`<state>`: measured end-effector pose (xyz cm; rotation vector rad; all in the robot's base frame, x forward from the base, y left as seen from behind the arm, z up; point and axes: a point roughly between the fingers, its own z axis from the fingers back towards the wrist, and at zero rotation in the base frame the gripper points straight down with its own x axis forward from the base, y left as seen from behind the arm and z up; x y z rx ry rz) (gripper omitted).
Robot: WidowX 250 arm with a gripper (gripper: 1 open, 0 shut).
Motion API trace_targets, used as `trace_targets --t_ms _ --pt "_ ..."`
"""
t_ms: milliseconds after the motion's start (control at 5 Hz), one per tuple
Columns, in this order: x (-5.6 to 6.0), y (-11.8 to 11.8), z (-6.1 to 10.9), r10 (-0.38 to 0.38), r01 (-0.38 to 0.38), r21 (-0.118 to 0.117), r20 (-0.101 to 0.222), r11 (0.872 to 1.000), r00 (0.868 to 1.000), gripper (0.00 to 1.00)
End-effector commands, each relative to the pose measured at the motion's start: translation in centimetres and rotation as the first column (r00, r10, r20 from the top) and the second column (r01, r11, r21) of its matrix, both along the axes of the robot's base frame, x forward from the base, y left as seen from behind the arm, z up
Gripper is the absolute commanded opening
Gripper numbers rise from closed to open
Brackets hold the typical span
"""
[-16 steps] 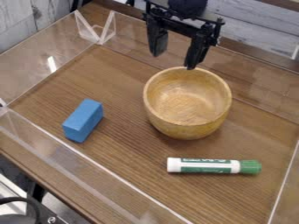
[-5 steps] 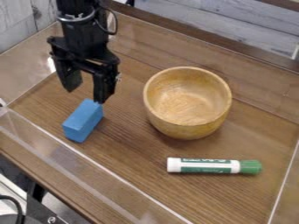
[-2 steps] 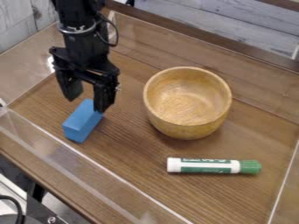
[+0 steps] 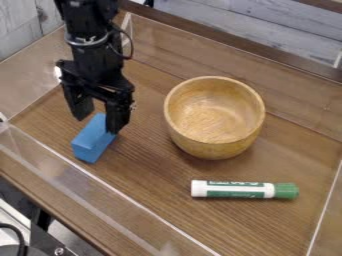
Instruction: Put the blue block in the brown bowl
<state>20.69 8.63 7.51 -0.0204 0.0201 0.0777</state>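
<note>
Pincer (image 4: 98, 112) spread wide, empty, pointing down just above the block's (image 4: 92, 139) far end. Block lies on the tabletop (image 4: 160, 180), left of the bowl (image 4: 214, 117). Risk: off-centre closing could twist the block or let it slip out.

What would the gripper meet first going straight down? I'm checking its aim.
Most likely the blue block: the open gripper points down over its far end, though depth is hard to judge.
</note>
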Motion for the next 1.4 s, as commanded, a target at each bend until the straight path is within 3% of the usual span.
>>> trace_targets --t_ms 0,1200 --pt "0.2 0.6 0.1 0.005 -0.005 0.003 0.028 1.0 1.0 1.0" --pt "0.4 1.8 -2.8 -0.002 0.002 -0.017 0.035 1.0 0.999 1.0"
